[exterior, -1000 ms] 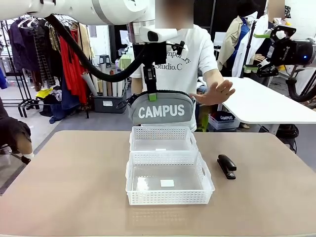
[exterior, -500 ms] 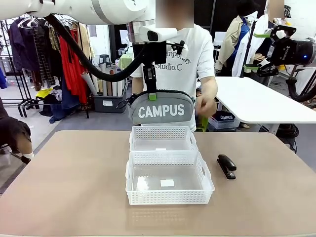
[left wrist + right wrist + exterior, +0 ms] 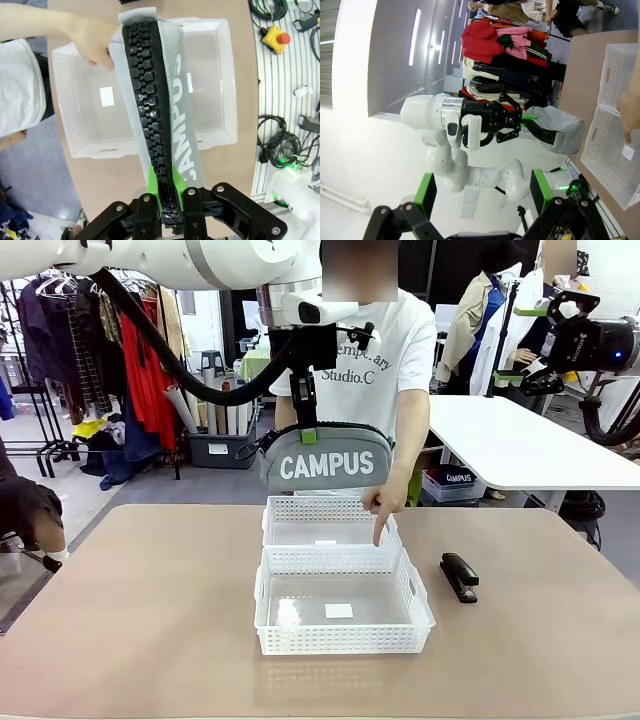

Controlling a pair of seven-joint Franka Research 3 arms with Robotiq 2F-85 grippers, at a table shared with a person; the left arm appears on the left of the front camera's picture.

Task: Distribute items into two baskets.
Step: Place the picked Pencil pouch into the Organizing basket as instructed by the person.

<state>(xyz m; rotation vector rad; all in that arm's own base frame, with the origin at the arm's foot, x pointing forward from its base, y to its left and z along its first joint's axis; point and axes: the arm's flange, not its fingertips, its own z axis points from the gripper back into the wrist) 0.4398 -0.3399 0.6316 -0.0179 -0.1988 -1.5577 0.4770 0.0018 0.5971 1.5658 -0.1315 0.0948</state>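
Your left hand (image 3: 308,432) is pinched shut on the black zipper ridge of the grey CAMPUS pouch (image 3: 325,464). The pouch hangs level beneath it, lettering towards you, clear of the table (image 3: 140,600) and just above the back rim of the far basket (image 3: 330,508). From the left wrist camera you can see why the grip works: the green pads clamp the zipper seam, so the pouch dangles straight down over the white baskets. My read is that it should settle flat into a basket wider than itself.

The person's hand (image 3: 385,502) reaches in beside the pouch, index finger pointing down into the near basket. I take that as your cue for where it goes. The near basket (image 3: 340,638) sits touching the far one, and both hold no items.

The black stapler (image 3: 459,576) lies on the table just right of the near basket, on your right arm's side. Your right hand (image 3: 518,343) is parked high and off to the right, fingers spread wide with nothing between them, well apart from the work.

Mind that pointing finger, which is near the pouch's way down.
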